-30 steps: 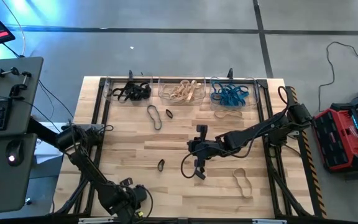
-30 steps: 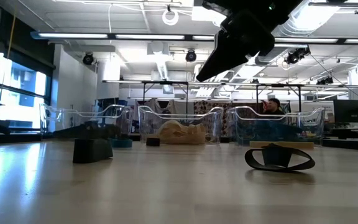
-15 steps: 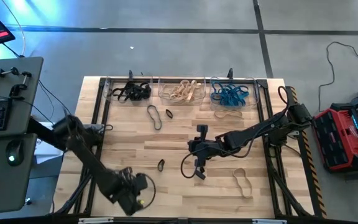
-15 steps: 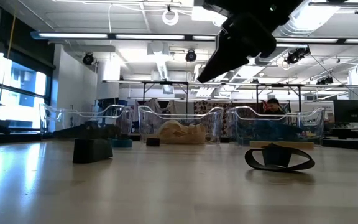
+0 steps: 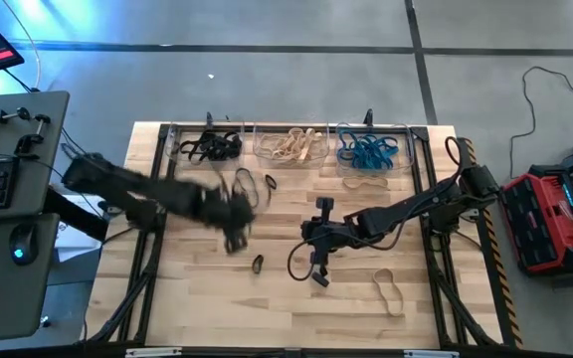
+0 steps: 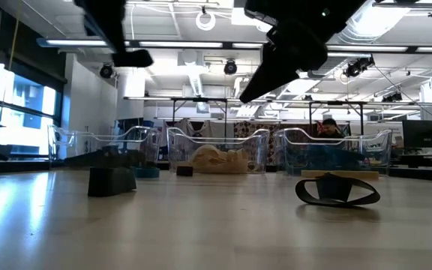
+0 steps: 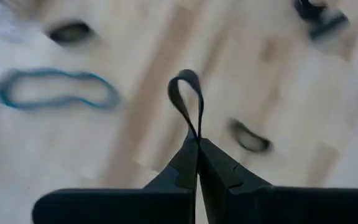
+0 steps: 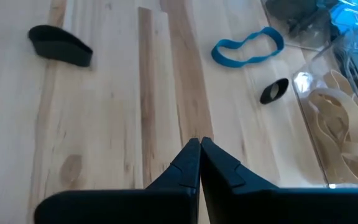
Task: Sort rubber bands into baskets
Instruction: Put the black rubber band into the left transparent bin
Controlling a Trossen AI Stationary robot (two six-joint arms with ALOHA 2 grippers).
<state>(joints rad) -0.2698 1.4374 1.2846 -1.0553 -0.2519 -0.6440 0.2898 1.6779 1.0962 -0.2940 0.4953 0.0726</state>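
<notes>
You are carrying a small thin black rubber loop (image 7: 186, 102), pinched at its base between the shut fingers of the left gripper (image 5: 235, 239), which is travelling above the wooden slatted table (image 5: 207, 298), left of centre; the loop is standing up clear of the fingertips, with nothing else touching it. Three clear plastic rectangular bins are lining the far edge: the left bin (image 5: 205, 147) is holding black bands, the middle bin (image 5: 292, 146) tan ones, the right bin (image 5: 371, 151) blue ones; judged by colour, the left bin is your target. To do this step well, you should be keeping the jaws clamped until the loop is hanging over the bin's open top, lowering inside the rim, then opening; a floppy band released from high up may bounce out or catch on the wall. Loose bands are lying near your path: a long dark band (image 5: 247, 187) and a small black one (image 5: 270, 182) just before the bins, and another small black one (image 5: 258, 264) nearer the front. The right gripper (image 5: 318, 267) is waiting mid-table, fingers shut on nothing; a tan band (image 5: 387, 288) is lying toward the front right and another (image 5: 365, 182) before the blue bin.
</notes>
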